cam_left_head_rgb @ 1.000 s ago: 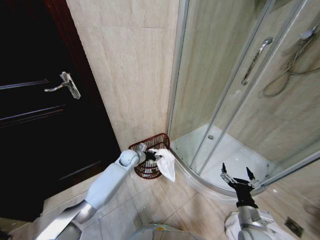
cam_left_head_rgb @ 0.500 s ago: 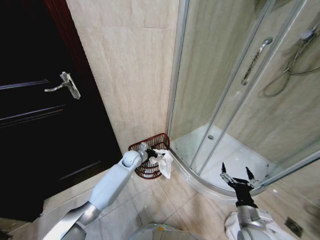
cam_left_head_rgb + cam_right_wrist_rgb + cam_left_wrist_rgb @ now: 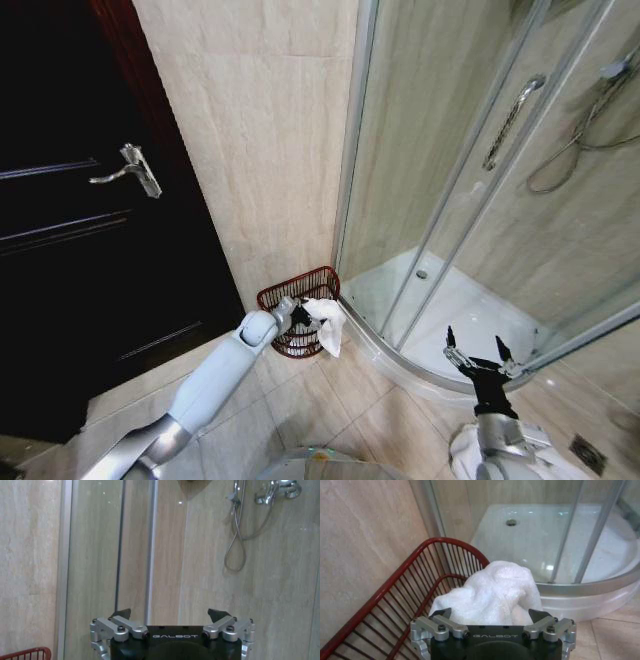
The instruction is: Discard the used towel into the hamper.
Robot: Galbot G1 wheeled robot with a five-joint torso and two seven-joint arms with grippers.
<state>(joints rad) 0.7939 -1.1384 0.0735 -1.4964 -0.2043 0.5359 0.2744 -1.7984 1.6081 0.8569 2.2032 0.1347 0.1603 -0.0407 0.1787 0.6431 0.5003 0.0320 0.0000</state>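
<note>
From the head camera, the small round reddish-brown slatted hamper (image 3: 299,310) stands on the tiled floor in the corner between the beige wall and the curved glass shower enclosure (image 3: 480,200), with the crumpled white towel (image 3: 325,322) draped over its rim on the shower side, while the left gripper (image 3: 297,316) reaches over the basket and the right gripper (image 3: 476,355) hangs idle before the shower tray, fingers spread. In the left wrist camera the left gripper (image 3: 490,615) has its fingers apart, the white towel (image 3: 492,592) bunched between and beyond them, lying over the hamper's red rim (image 3: 395,588). The right wrist camera shows the right gripper (image 3: 170,614) with fingers wide and nothing between them, facing the shower glass.
</note>
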